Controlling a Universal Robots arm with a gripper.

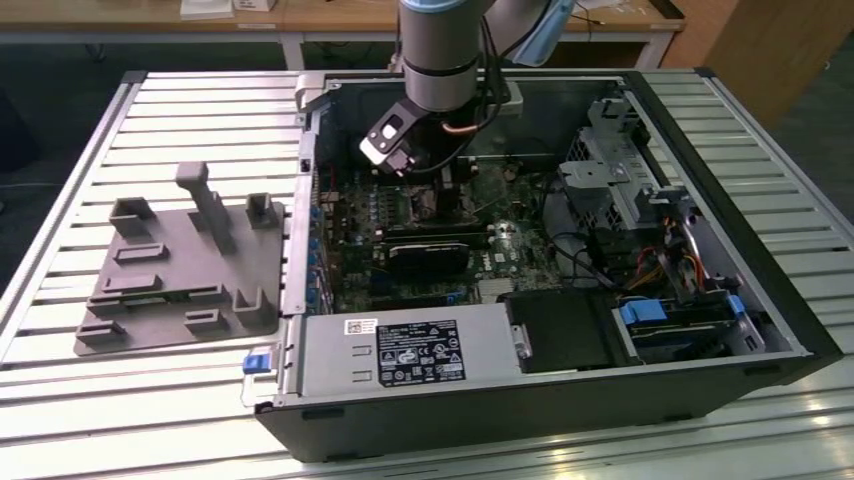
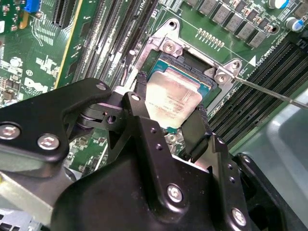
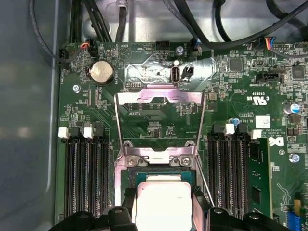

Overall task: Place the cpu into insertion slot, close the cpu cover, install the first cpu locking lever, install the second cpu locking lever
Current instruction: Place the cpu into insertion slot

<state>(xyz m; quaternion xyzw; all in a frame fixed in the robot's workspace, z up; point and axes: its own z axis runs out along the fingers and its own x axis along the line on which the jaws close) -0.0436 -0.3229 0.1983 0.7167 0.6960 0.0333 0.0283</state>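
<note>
While the cpu cover (image 3: pixel 159 97) stands open, the gripper (image 2: pixel 169 108) apparently clamps the cpu (image 2: pixel 175 94) over the insertion slot (image 2: pixel 191 63).

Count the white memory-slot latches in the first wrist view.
4 white latches: two beside the open cpu cover, two on its opposite side. Others may be hidden.

A robotics lab: beneath the fingers (image 2: pixel 192 132) an opened computer case (image 1: pixel 534 415) lies on a slatted metal bench (image 1: pixel 200 110).
</note>
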